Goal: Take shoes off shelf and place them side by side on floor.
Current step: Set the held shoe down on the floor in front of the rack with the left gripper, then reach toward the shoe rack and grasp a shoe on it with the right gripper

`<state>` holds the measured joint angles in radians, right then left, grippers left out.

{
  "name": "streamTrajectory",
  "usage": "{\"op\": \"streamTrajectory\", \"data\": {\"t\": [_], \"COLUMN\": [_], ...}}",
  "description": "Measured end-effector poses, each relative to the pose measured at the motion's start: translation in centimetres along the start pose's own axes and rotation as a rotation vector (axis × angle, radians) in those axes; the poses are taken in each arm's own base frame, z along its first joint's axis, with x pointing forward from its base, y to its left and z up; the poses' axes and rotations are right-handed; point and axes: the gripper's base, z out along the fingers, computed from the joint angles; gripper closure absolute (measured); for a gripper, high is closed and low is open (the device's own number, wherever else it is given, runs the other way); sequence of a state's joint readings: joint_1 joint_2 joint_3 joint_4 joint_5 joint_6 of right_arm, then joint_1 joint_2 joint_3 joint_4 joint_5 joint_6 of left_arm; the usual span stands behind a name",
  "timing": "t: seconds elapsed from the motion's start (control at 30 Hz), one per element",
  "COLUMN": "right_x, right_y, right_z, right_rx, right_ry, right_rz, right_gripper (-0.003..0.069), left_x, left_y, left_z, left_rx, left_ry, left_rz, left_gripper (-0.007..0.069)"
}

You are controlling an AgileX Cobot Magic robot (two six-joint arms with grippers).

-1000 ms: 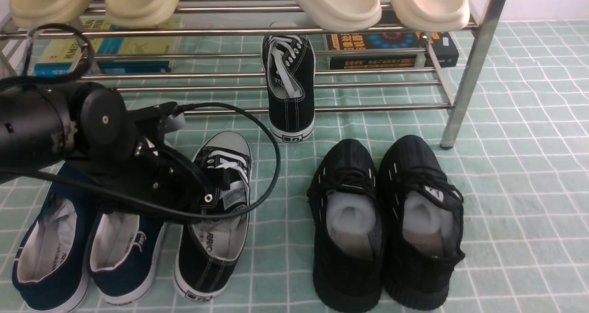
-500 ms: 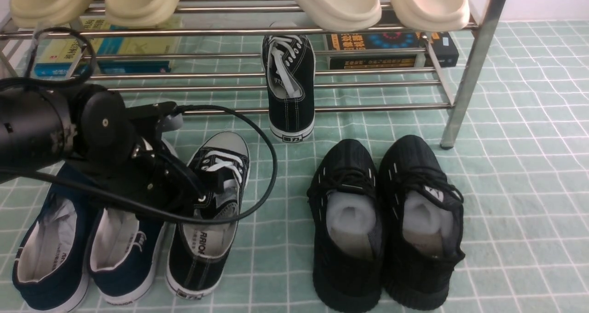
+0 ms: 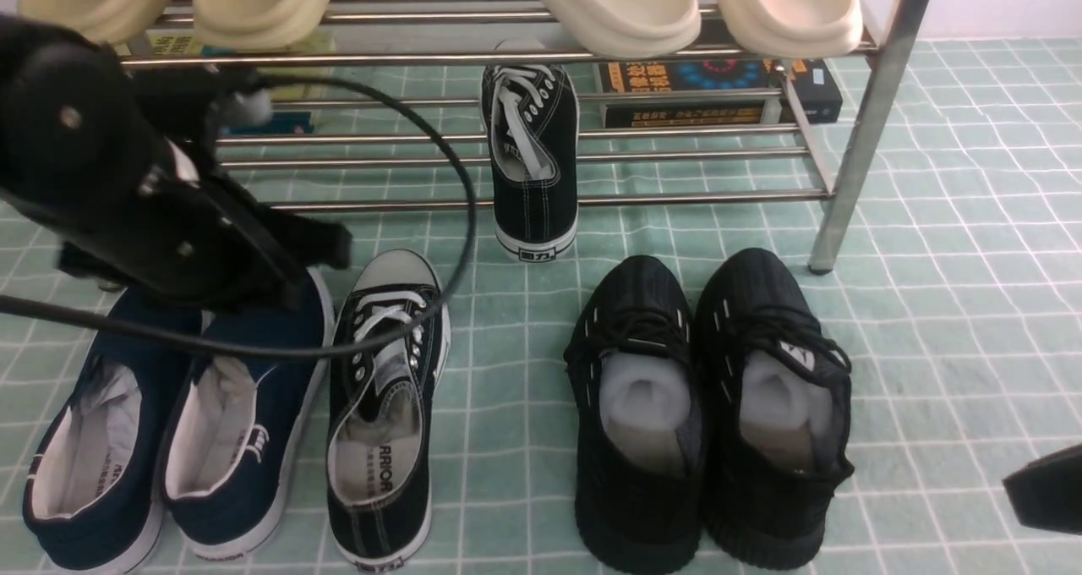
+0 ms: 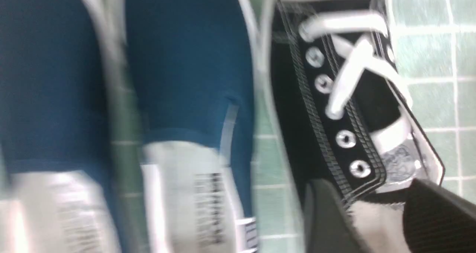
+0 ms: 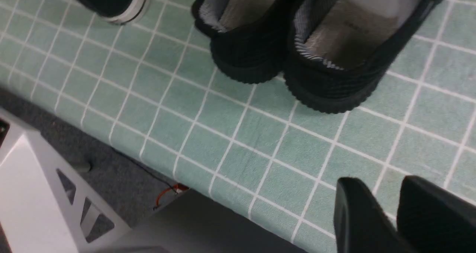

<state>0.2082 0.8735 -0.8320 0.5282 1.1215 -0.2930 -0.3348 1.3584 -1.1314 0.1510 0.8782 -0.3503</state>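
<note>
2 canvas sneakers. Floor sneaker (image 3: 385,414): on floor (image 3: 930,347), lower left-centre, beside navy slip-ons (image 3: 169,406). Shelf sneaker (image 3: 532,161): shelf (image 3: 676,196) lower tier, upper centre, heel toward camera, long axis running away. Left gripper (image 4: 375,204): nearer, sneaker up-right of it; jaws apart, empty. Right gripper (image 5: 392,212): lower right, part-open, empty.

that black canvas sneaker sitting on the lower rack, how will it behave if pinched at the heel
The sneaker likely sags at the collar, since the canvas looks soft. Its white rubber sole should keep it straight. Flat-bottomed, it probably won't roll, though it may catch the shelf bars.
</note>
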Motion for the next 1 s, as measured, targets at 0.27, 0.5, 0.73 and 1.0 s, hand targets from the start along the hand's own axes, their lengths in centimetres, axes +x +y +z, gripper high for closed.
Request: {"op": "streamTrajectory", "data": {"t": [0.27,0.5,0.73,1.0], "right_x": [-4.7,-9.6,-14.8,-20.8], "right_y": [3.9,9.3,12.2,12.8], "right_z": [1.6,8.1,12.7,18.6], "right_rx": [-0.131,-0.152,-0.034,0.1], "right_ry": [0.106,0.283,0.247,0.064], "right_rz": [-0.15,-0.258,-0.286,-0.336], "right_gripper": [0.0662,0.0655,0.059,0.0377], "left_x": [0.4,0.5,1.3,1.3], "left_y": [2.4,6.5,11.4,11.5], "left_z": [-2.7,-2.4,-2.5,-2.6], "left_rx": [-0.244,-0.223,-0.125,-0.031], "left_ry": [0.112,0.202,0.265,0.263], "left_rz": [0.066,-0.068,-0.262,-0.242], "left_gripper": [0.0612,0.0612,0.0612,0.0609]}}
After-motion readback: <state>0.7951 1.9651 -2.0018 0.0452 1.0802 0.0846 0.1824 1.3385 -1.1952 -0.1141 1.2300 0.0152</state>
